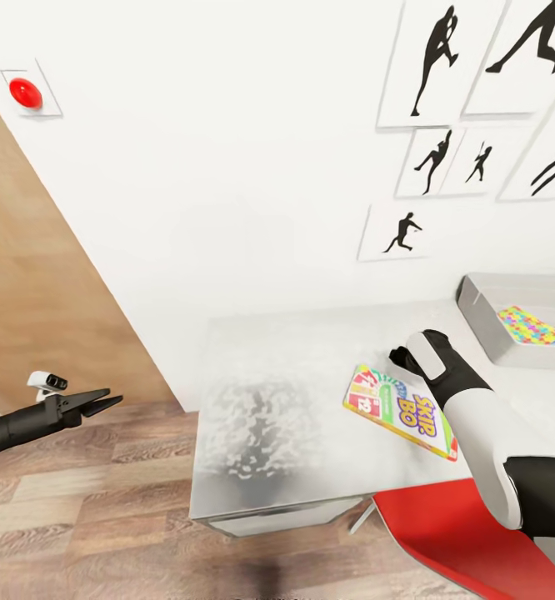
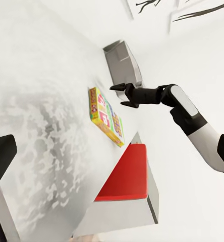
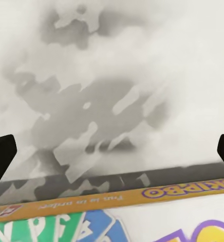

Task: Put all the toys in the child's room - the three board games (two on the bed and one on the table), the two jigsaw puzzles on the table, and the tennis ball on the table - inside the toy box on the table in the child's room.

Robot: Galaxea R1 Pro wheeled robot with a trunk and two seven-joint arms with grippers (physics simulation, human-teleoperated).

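A yellow, green and red board game (image 1: 398, 410) with big letters lies flat on the light-grey table (image 1: 269, 375), near its front right. My right gripper (image 1: 397, 360) hovers open just above the box's far edge, holding nothing. In the right wrist view its fingers (image 3: 1, 156) stand wide apart over the bare table (image 3: 112, 75), with the board game (image 3: 117, 222) close beneath. The left wrist view shows the right gripper (image 2: 120, 96) open above the board game (image 2: 106, 118). The grey toy box (image 1: 511, 325) at the table's far right holds a jigsaw puzzle (image 1: 527, 327). My left gripper (image 1: 107, 400) hangs open over the floor, left of the table.
A red chair seat (image 1: 469, 542) sits under the table's front right edge, below my right arm. The white wall behind carries black silhouette pictures (image 1: 436, 58) and a red button (image 1: 25, 92). Wood-plank floor (image 1: 86, 517) spreads left of the table. The toy box (image 2: 123, 63) stands against the wall.
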